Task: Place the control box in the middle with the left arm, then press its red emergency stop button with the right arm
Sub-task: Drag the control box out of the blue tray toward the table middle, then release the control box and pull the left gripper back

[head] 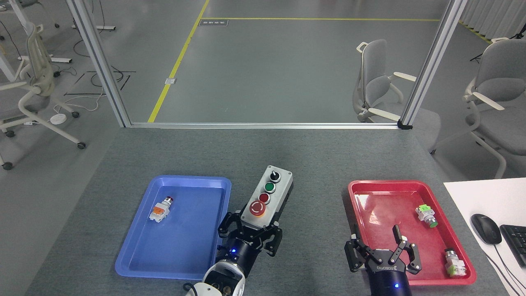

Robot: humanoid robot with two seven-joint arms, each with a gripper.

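Note:
The light-grey control box (268, 196) with its black base is over the bare grey table, the middle (312, 164), between the two trays. My left gripper (250, 230) is shut on its near end. On its face run a black knob, a green button, a small red button and the big red emergency stop button (257, 208), nearest the gripper. The box hangs above the felt. My right gripper (377, 244) stands open over the near left corner of the red tray, holding nothing.
A blue tray (205, 255) at the left holds one small push-button part (161, 209) with an orange body. The red tray (363, 187) at the right holds two loose push-button parts (426, 216) (454, 263). A white desk with a mouse (485, 228) and keyboard is at the far right.

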